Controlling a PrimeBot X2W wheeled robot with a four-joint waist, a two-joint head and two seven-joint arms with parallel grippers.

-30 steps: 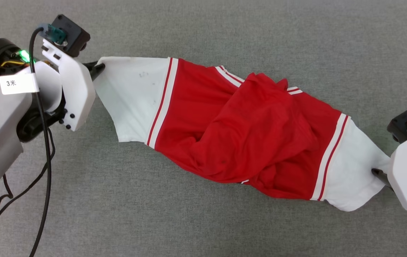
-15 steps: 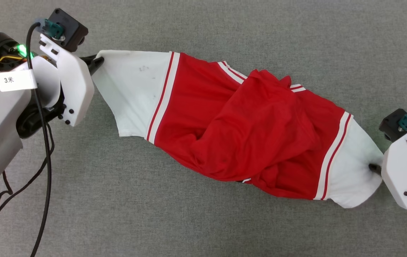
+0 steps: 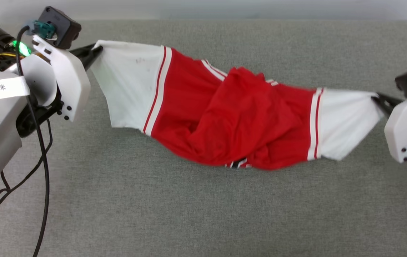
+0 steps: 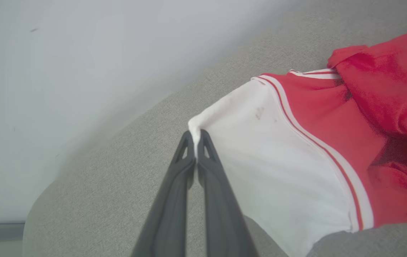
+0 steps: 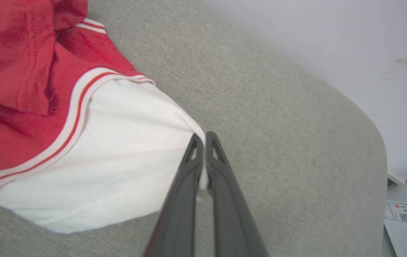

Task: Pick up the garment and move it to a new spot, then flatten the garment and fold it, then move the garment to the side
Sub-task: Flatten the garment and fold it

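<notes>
- The garment (image 3: 232, 125) hangs strung between the two arms over the grey surface (image 3: 189, 214). Its long axis runs side to side across the head view, sleeve to sleeve, dipping slightly from the robot's left towards its right.
- The left gripper (image 3: 94, 53) has its fingers pinched together on the tip of the left sleeve (image 3: 128, 85) — the wrist view shows a small nub of white cloth squeezed between the dark tips.
- The right gripper (image 3: 376, 97) is likewise closed, nipping the outer corner of the right sleeve (image 3: 342, 121). Cloth fans out from the pinch in tight creases, which reads as tension.
- Each gripper points obliquely across the garment's axis, so the shirt lies off to the inner side of both tools. Neither arm is nearer — each holds its own end.
- The red body sags in the middle, bunched and folded over itself. Whether its lowest edge touches the surface or rides just above it, I cannot tell.
- As I judge it, the step in hand is carrying the shirt to a new spot. The move turns on keeping the two pinches apart along that side-to-side line: if the arms travel together across it, the span should hold, whereas drawing closer would let the bunched middle drop and drag.
- The body is not yet spread, so flattening and folding remain.
</notes>
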